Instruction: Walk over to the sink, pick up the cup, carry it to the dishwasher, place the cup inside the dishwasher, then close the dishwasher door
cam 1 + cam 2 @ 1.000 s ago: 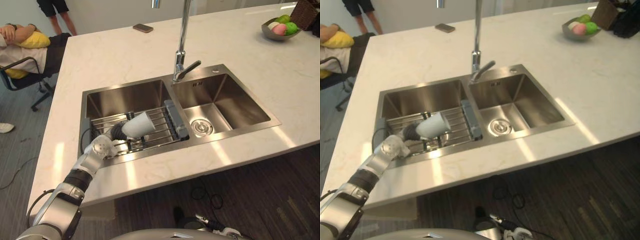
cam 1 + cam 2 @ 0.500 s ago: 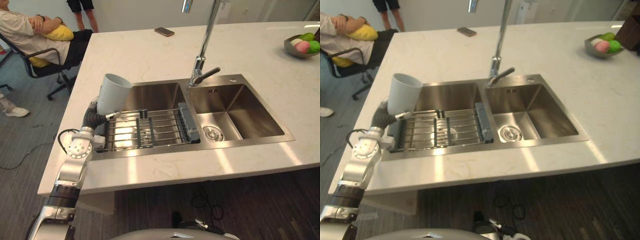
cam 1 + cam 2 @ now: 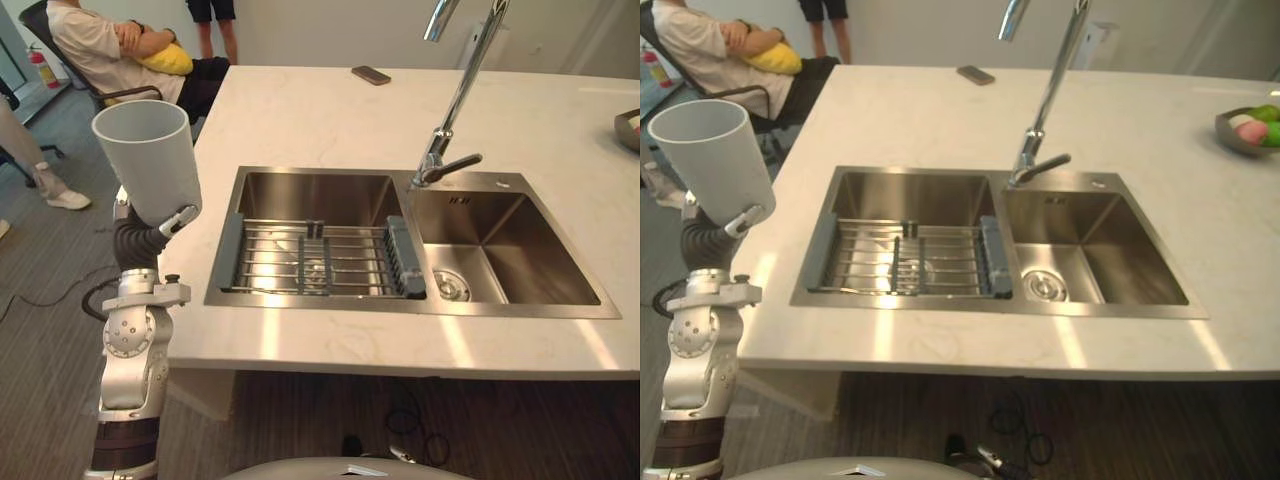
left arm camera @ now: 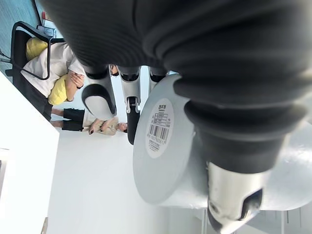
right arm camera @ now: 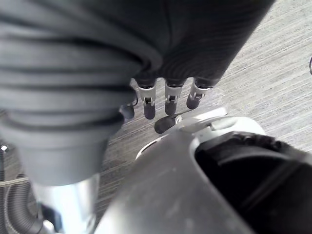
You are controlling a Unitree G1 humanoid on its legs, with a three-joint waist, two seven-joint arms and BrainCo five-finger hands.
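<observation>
The right hand [image 5: 169, 101] hangs low over the floor [image 5: 273, 58], fingers loose and empty. The left hand [image 3: 148, 235] has its fingers [image 4: 130, 102] curled round the one white cup [image 3: 148, 160], upright, clear of the surface's [image 3: 330, 110] left edge over open floor, the grip mostly hidden behind it. Beyond lie a two-basin sink [image 3: 320, 302] and one phone [image 3: 371, 75].

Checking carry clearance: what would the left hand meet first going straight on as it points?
Likely nothing: the left hand, holding the cup, points upward, and the way looks free as far as shown.
</observation>
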